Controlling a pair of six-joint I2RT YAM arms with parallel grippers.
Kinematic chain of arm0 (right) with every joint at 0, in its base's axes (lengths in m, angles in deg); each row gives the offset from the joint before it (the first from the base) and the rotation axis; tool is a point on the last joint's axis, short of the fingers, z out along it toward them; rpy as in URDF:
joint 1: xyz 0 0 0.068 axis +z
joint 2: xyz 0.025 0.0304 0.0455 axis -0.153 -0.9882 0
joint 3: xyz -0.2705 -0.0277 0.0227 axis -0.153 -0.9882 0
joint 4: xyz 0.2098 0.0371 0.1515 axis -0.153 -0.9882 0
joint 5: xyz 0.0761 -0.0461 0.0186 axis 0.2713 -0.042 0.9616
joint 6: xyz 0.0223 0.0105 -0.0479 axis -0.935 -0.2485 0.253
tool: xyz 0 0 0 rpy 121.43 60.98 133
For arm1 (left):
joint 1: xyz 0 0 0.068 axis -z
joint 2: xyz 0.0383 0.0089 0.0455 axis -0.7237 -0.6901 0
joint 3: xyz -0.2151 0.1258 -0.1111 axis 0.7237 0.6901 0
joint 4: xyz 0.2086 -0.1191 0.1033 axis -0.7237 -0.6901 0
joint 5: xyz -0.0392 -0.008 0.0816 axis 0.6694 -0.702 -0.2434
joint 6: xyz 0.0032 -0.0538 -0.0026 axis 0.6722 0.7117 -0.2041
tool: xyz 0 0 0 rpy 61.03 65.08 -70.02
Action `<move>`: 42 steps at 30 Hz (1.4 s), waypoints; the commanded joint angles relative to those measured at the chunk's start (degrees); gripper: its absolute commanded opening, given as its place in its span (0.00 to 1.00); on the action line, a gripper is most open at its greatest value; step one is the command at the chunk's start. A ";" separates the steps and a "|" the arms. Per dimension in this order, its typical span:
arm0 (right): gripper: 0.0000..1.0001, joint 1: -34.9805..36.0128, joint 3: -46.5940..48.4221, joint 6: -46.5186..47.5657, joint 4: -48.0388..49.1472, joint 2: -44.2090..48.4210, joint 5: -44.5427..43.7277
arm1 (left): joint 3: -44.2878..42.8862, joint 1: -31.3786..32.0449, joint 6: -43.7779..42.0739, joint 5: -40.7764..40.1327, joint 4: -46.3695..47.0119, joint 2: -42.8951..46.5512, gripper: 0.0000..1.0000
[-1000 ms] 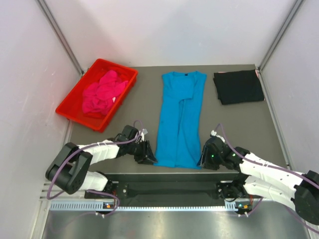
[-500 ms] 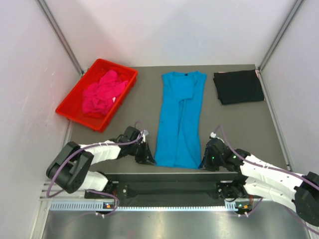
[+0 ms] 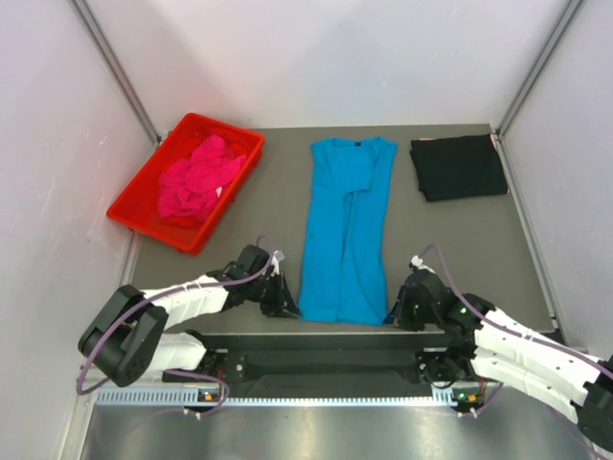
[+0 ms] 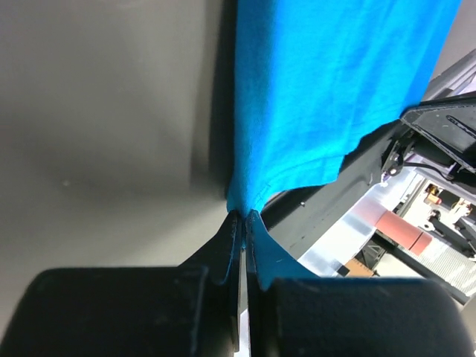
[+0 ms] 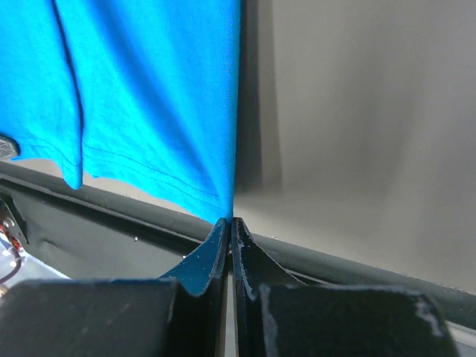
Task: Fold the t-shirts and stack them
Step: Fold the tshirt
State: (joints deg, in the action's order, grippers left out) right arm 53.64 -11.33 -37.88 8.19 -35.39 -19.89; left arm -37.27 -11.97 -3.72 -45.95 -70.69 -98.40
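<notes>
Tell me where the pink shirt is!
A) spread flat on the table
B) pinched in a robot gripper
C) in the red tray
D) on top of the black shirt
C: the crumpled pink shirt lies inside the red tray, while the left gripper and right gripper pinch only the near corners of the blue shirt.

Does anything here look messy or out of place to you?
Only the pink t-shirt: it lies crumpled in the red tray at far left, while the black t-shirt sits folded and the blue t-shirt lies flat.
</notes>
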 commanded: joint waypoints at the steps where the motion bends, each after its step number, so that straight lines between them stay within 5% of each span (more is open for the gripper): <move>1: 0.00 -0.10 -0.84 -1.04 -2.15 2.17 -0.35 | 0.66 1.03 2.53 -0.70 -0.70 1.62 0.00; 24: 0.00 0.43 1.96 0.28 -3.64 6.65 -2.19 | -0.92 3.84 8.25 -2.02 -0.17 3.64 0.00; 38: 0.00 -1.15 14.17 6.78 -3.12 -6.60 -8.78 | -13.64 -1.60 4.30 0.79 -3.77 -3.12 0.00; 42: 0.00 -6.50 19.36 11.78 -2.68 -11.97 -9.05 | -19.98 -5.64 0.79 1.58 -6.49 -7.16 0.00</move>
State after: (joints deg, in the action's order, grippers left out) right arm 50.84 2.75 -31.19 4.94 -44.52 -26.58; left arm -51.98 -15.01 0.69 -45.93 -75.41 -103.34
